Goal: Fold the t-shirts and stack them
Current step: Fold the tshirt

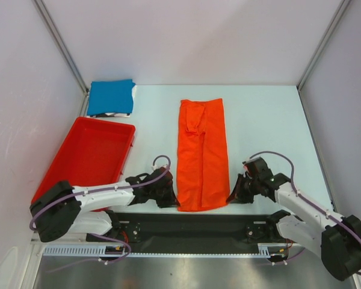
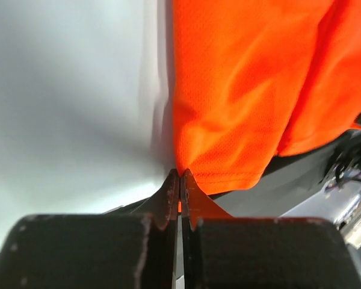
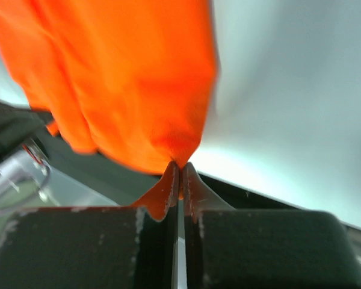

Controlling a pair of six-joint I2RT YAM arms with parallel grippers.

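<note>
The orange t-shirt (image 1: 201, 153) lies folded into a long strip down the middle of the table. My left gripper (image 1: 173, 201) is shut on its near left corner, and a sliver of orange fabric (image 2: 228, 102) shows pinched between the fingertips. On the other side my right gripper (image 1: 231, 197) is shut on the near right corner of the same orange cloth (image 3: 126, 84). A blue t-shirt (image 1: 111, 97) sits folded at the far left of the table.
A red plastic tray (image 1: 63, 162) stands at the left, between the blue shirt and my left arm. A black strip (image 1: 192, 223) runs along the table's near edge by the arm bases. Walls enclose the table on three sides.
</note>
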